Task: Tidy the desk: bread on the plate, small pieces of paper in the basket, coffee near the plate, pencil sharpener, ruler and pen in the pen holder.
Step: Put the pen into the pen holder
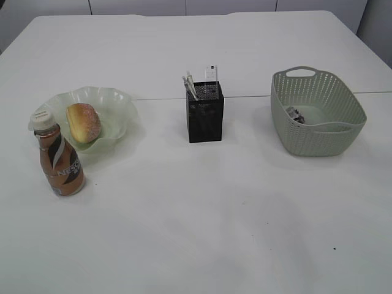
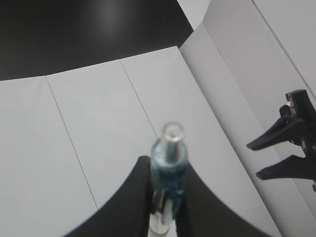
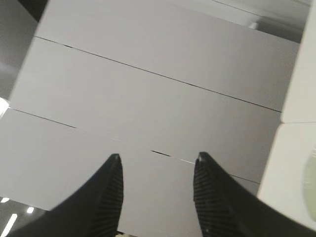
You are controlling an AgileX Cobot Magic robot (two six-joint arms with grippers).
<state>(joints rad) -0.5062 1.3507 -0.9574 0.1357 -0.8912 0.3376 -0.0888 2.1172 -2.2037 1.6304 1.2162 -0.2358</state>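
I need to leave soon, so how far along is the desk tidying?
Mostly done: bread sits on the plate, coffee beside it, crumpled paper in the basket, items in the pen holder. Left pincer grips a pen, not yet in the holder.

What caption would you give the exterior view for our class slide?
Tidied desk: bread on the plate, coffee beside it, pen holder centre, basket right.

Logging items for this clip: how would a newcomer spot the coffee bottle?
Start at the white desk and go to its left side, where a pale green wavy-rimmed plate holds a bun. The coffee bottle stands upright at the plate's front edge: brown, white-capped, with a swirl label, the only bottle there.
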